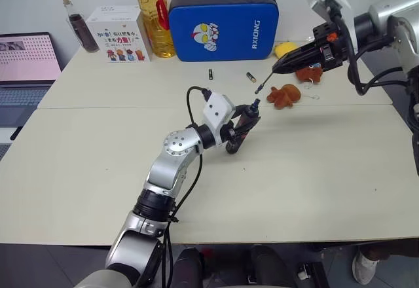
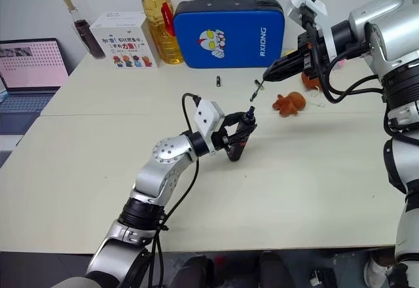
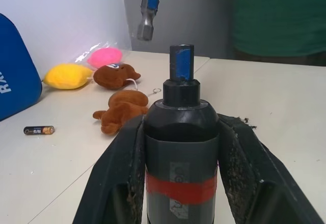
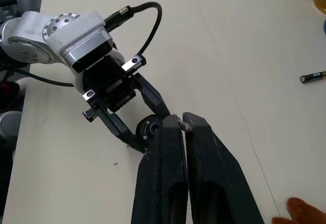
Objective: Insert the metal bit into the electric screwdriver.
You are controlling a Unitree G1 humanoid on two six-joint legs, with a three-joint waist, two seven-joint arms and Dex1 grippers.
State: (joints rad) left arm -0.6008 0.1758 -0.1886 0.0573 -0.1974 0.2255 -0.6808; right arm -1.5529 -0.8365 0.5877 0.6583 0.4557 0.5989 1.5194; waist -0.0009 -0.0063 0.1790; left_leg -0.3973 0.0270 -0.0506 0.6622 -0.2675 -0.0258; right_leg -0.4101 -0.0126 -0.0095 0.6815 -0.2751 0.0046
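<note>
My left gripper (image 1: 237, 129) is shut on the electric screwdriver (image 3: 181, 152), a dark body with a red band, held over the middle of the table with its blue tip (image 3: 181, 63) pointing up and away. My right gripper (image 1: 276, 70) is shut on the metal bit (image 1: 264, 82), which slants down toward the screwdriver's tip. The bit's lower end (image 3: 148, 10) hangs a short way above and beside the tip, apart from it. In the right wrist view the shut fingers (image 4: 168, 152) clamp the bit (image 4: 186, 126) right over the screwdriver's end (image 4: 152, 129).
Two small batteries (image 1: 211, 74) (image 1: 251, 76) lie on the table behind the grippers. Brown plush toys (image 1: 283, 95) (image 1: 308, 74) and a yellow one (image 1: 285, 48) sit at the right. A blue case (image 1: 222, 26), oil bottle (image 1: 154, 16), white box (image 1: 118, 34) and laptop (image 1: 26, 59) line the back and left.
</note>
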